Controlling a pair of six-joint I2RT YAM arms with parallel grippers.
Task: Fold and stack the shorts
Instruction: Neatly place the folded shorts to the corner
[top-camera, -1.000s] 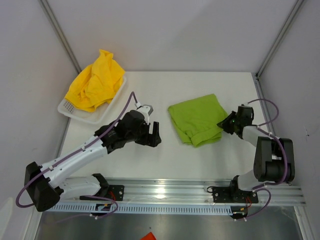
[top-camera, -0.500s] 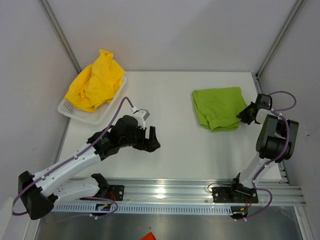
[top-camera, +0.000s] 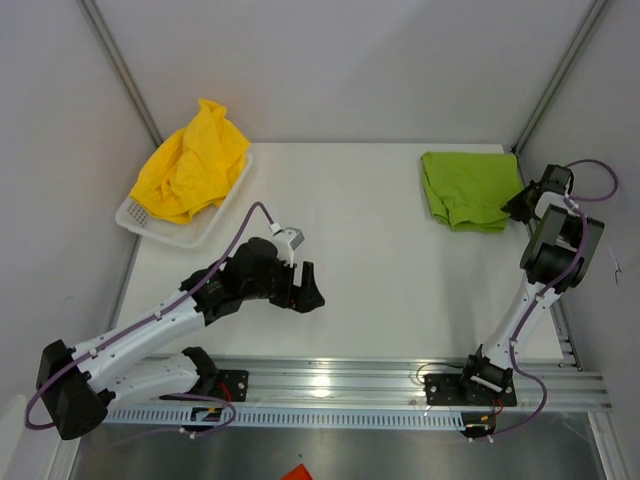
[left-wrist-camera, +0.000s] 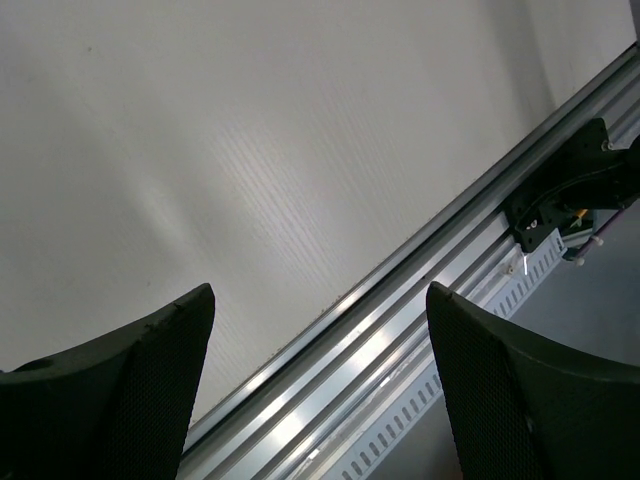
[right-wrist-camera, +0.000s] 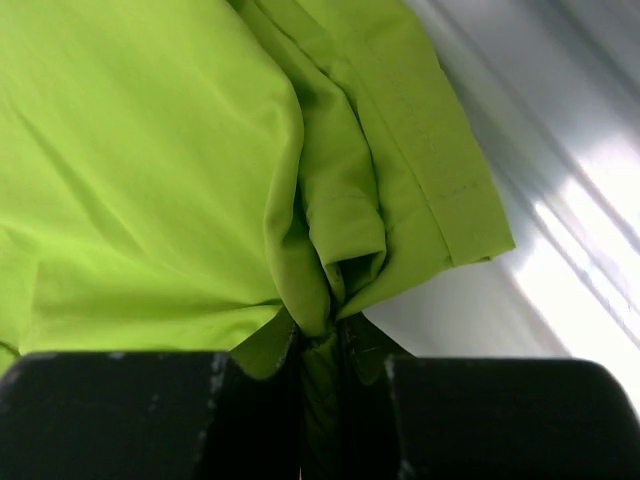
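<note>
A robotics lab test cell: a white table (top-camera: 380, 300), an aluminium rail (top-camera: 330, 385) along the table's near edge, plain panel walls (top-camera: 350, 60) enclosing its other sides

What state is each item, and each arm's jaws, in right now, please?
lime green shorts: loosely folded on the table, one edge pinched.
yellow shorts: crumpled, unfolded, in the white mesh basket.
white mesh basket: upright, holding the yellow shorts.
left gripper: jaws open, empty.
right gripper: jaws shut on the lime green shorts.
</note>
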